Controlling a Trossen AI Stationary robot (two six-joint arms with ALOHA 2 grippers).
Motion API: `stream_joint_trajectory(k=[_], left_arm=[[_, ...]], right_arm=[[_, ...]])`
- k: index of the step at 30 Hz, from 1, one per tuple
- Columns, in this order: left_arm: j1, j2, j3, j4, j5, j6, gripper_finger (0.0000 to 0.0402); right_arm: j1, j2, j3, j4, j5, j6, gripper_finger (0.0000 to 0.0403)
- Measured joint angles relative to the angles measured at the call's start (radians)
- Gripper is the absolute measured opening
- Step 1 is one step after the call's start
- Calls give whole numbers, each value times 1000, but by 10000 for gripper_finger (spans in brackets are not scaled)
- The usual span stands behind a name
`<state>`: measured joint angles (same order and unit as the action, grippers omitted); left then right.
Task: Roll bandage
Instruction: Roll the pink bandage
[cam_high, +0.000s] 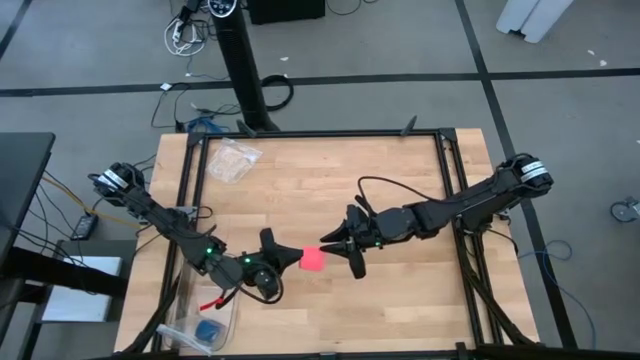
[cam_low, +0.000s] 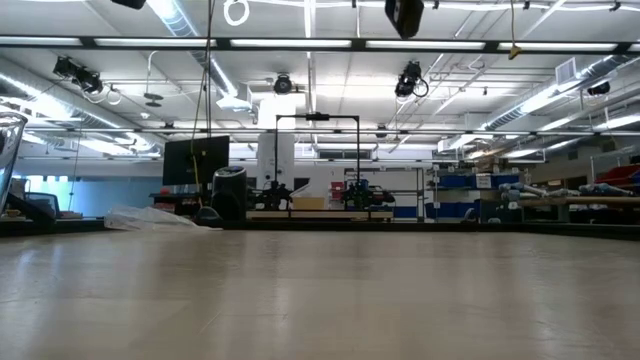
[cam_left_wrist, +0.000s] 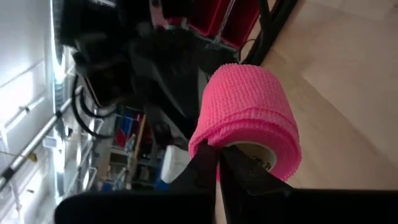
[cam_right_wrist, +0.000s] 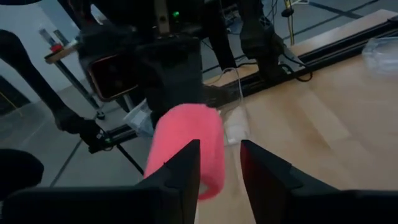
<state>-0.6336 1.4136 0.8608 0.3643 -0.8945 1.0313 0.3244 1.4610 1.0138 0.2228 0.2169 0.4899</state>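
bandage (cam_high: 313, 261): bright pink-red compact roll, held up off the bench, between the two tools in the high view, toward the near-centre of the bench (cam_high: 400, 190).
bandage form: fully wound roll, layered edge visible in the left wrist view (cam_left_wrist: 249, 115); pale core end visible there.
bandage axis: in the high view the roll looks short and blocky; long axis appears to run roughly between the two tools, but it is hard to tell exactly.
bandage in right wrist view (cam_right_wrist: 186, 149): cylinder, one end facing toward the left arm's body, the other toward the right tool.
left tool (cam_high: 291, 256): at the roll's left side, fingers pressed nearly together and pinching the roll's edge; seen close in the left wrist view (cam_left_wrist: 221, 171).
right tool (cam_high: 338, 246): just right of the roll, fingers spread; in the right wrist view (cam_right_wrist: 221, 163) one finger overlaps the roll's near end, the other is beside it; contact unclear.
left arm: comes in from the bench's left edge, nearer the far corner.
right arm: reaches in from the right edge, across the middle.
plastic bag (cam_high: 232, 158): clear, crumpled, far-left part of bench, well apart from the roll.
clear container (cam_high: 205, 325): near-left edge, small blue object (cam_high: 209, 330) inside.
low view: bare bench top and room behind; neither tool nor roll shows.
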Motion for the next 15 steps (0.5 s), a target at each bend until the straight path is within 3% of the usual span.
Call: stream_joint_trajectory(k=[5,8,15], left_arm=[[21,0,1,-114,-33,-128,8],[46,0,28,-276,-21,-264,8],[146,0,184,-747,223,-619,8]], right_arm=[[1,-78,0,-169,45,-17,119],[7,-114,0,-266,90,-17,119],[11,-123,0,-356,105,-17,119]])
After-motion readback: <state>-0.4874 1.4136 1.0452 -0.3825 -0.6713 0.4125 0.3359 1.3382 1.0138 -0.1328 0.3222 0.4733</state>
